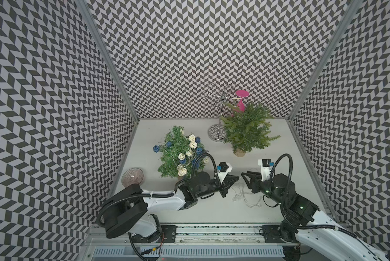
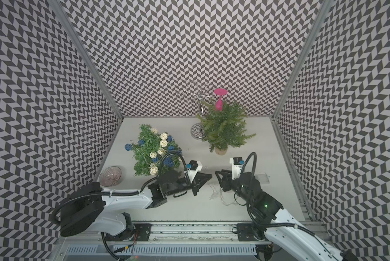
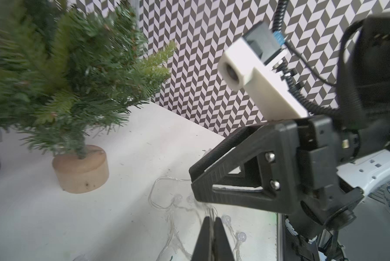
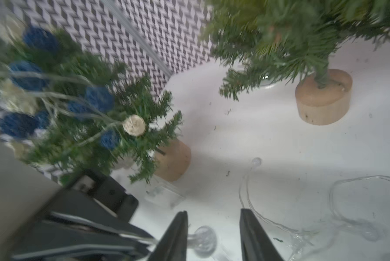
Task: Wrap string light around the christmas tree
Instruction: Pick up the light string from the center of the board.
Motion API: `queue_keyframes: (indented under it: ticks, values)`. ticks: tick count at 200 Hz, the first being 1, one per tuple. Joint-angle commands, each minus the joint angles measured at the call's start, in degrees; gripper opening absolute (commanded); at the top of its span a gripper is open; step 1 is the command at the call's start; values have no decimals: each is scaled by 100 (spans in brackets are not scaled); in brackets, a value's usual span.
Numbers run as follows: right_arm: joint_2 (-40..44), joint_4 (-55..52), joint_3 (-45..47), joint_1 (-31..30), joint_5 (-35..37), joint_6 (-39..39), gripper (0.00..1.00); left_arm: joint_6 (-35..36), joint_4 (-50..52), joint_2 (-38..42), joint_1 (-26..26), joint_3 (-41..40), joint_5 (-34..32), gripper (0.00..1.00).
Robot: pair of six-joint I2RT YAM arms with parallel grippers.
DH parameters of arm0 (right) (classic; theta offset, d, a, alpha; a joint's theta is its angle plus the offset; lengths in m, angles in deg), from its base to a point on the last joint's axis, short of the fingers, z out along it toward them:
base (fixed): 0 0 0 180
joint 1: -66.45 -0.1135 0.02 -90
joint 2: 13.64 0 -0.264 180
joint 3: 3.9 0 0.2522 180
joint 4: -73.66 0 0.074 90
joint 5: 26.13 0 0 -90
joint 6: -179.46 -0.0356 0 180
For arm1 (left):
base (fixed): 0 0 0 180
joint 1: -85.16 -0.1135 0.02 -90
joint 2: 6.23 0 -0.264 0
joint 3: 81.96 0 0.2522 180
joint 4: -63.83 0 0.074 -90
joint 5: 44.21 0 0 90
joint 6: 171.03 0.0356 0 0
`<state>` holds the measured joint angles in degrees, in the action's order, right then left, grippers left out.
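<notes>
The bare green christmas tree (image 1: 248,128) (image 2: 223,124) (image 3: 54,67) (image 4: 291,34) stands on a wooden base at the back right. The clear string light (image 1: 241,194) (image 2: 216,192) (image 3: 167,203) (image 4: 347,217) lies in loose loops on the white table in front of it. My left gripper (image 1: 237,177) (image 2: 210,176) (image 3: 212,220) is shut on a thin strand of the wire, just above the table. My right gripper (image 1: 246,180) (image 2: 218,178) (image 4: 213,213) faces it tip to tip and is open. A round bulb (image 4: 203,240) sits loose between its fingers.
A second tree (image 1: 180,151) (image 2: 155,151) (image 4: 76,101) with blue and cream balls stands at the left. A metal stand (image 1: 216,133) and a pink glass (image 1: 241,99) are behind the bare tree. A glass bowl (image 1: 132,177) sits front left. A clear box (image 4: 164,194) lies near the decorated tree's base.
</notes>
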<state>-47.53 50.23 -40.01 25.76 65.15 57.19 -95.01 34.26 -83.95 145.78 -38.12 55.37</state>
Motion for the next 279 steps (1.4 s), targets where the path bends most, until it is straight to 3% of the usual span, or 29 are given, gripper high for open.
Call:
queue_keyframes:
  ticks: [1,22,55,85,115,138,160,204,220,263,279]
  values:
    - [-109,249,-13,21,113,56,43,38,292,519,-37,-223,-370,0]
    - [-62,47,-64,25,560,1,46,184,673,788,-72,-170,-266,0]
    - [48,-300,-25,25,1454,-284,62,507,1786,846,-207,619,375,0]
    - [187,904,731,20,635,-440,63,817,2621,692,-506,1387,879,0]
    - [47,1949,1174,21,-354,138,62,937,2924,521,-785,1790,1342,0]
    - [394,2262,1461,25,-291,285,64,1071,3140,511,-784,1967,1480,0]
    - [540,3449,2189,21,-266,305,67,1155,3270,391,-782,2192,1666,0]
    - [-22,3665,1959,26,-190,886,65,1297,3461,363,-788,2383,1951,0]
    - [-331,4091,1941,25,-37,1020,61,1345,3594,371,-781,2478,1978,0]
    - [-1281,4929,1606,21,-401,1372,28,1382,3815,477,-788,2698,1874,0]
    - [-1347,4502,1291,25,91,1449,4,1332,3857,581,-789,2712,1675,0]
